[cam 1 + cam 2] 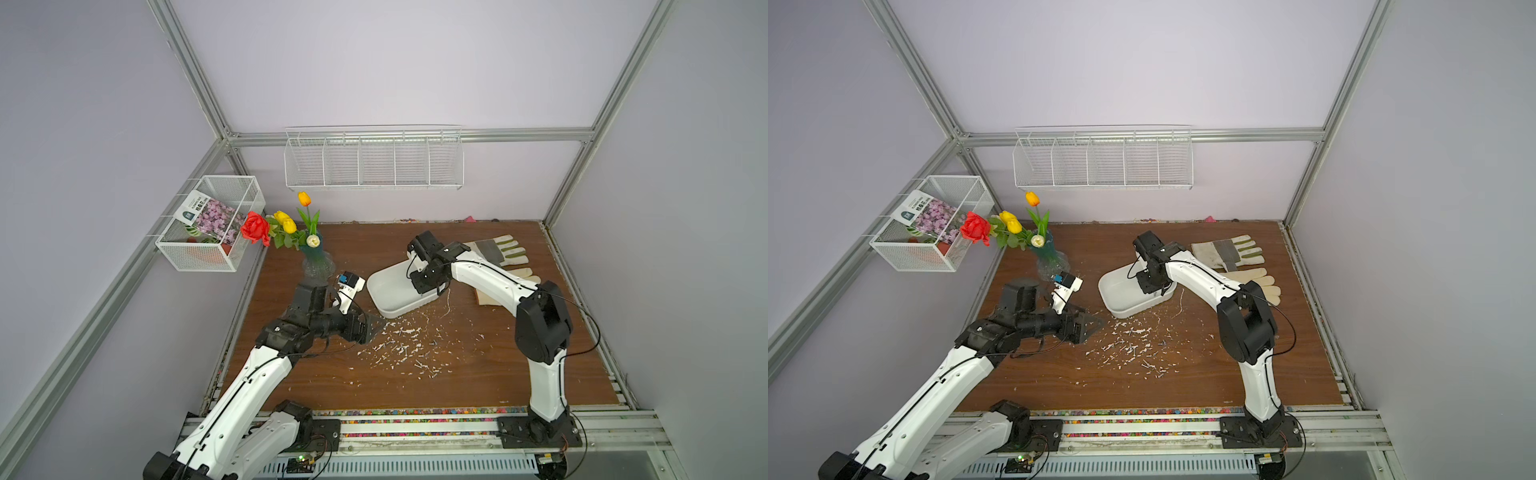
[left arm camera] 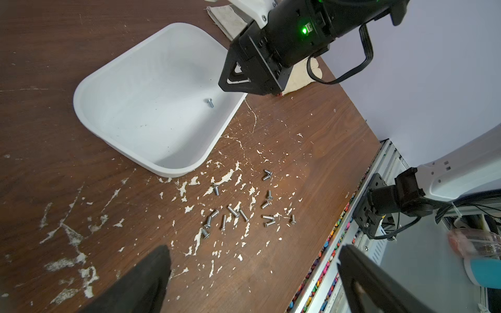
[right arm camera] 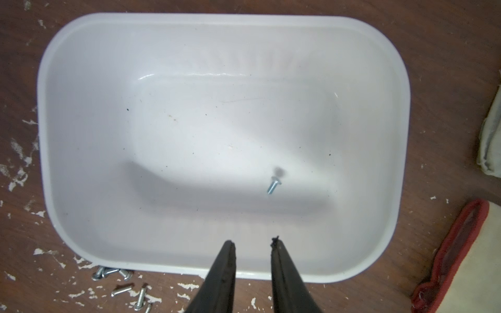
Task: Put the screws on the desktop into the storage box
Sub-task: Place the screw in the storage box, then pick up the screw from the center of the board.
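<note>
While only one screw [image 3: 274,187] lies in the box [image 3: 217,18] beneath the right gripper [image 3: 253,244], its jaws slightly apart and empty, over a dozen screws [image 2: 232,210] wait on the desktop [image 1: 478,374] at the box's five o'clock, near the wide-open left gripper [image 2: 252,249].

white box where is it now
In both top views the white box sits on the desk under the right gripper, gloves to its right, screws on its near side.

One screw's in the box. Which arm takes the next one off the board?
Left, probably. The left hand, open, hangs beside the loose screws on the desktop; the right hand is over the storage box, empty but farther off.
</note>
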`<act>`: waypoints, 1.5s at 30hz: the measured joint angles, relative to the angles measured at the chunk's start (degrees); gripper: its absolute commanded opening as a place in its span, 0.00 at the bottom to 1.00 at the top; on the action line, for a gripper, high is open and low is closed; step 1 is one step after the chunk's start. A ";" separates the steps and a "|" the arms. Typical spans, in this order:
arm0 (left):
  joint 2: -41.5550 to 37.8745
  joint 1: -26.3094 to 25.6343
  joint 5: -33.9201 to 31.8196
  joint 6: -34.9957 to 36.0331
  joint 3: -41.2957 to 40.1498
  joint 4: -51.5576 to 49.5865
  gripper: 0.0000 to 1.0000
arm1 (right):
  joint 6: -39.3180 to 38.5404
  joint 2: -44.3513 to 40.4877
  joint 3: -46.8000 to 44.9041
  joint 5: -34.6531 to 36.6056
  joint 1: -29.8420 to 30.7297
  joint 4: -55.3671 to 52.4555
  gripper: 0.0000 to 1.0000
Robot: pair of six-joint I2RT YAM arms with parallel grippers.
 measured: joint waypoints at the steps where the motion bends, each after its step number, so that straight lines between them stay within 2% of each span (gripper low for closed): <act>1: 0.07 0.00 -0.07 -0.02 0.00 0.00 1.00 | 0.00 0.00 0.00 0.00 -0.02 0.00 0.29; 5: 0.46 0.00 -0.74 -0.39 -0.02 0.02 1.00 | -0.15 -0.13 -0.28 -0.31 -0.13 0.26 0.34; 8: 1.18 -0.46 -2.54 -0.87 0.00 -0.07 1.00 | -0.39 -2.29 -3.91 -1.95 -0.17 1.97 0.42; 10: 2.69 -1.40 -4.11 -0.98 0.20 -0.66 1.00 | -0.50 -5.29 -7.32 -3.48 -0.20 2.40 0.53; 15: 7.26 -2.47 -7.48 -2.60 0.61 -1.90 1.00 | -1.18 -16.46 -13.77 -6.80 -0.33 2.71 0.93; 16: 7.76 -2.47 -8.04 -3.04 0.70 -2.03 1.00 | -1.16 -18.73 -14.88 -7.06 -0.35 3.10 0.98; 21: 12.37 -4.44 -12.20 -5.53 3.02 -2.62 0.97 | -1.18 -30.38 -22.53 -9.68 -0.46 5.42 0.99; 27: 18.95 -9.40 -16.92 -7.56 4.07 -2.73 0.92 | -1.27 -39.36 -28.96 -11.87 -0.46 6.29 0.99; 32: 25.38 -11.23 -18.95 -7.72 7.50 -5.16 0.83 | -1.75 -44.04 -31.04 -14.23 -0.46 6.32 0.99; 36: 29.16 -11.89 -19.82 -8.00 9.20 -5.64 0.69 | -2.08 -47.06 -32.30 -17.38 -0.46 6.51 0.99; 45: 35.39 -12.94 -20.31 -9.03 9.57 -6.01 0.61 | -3.82 -52.06 -33.81 -24.33 -0.46 6.78 0.94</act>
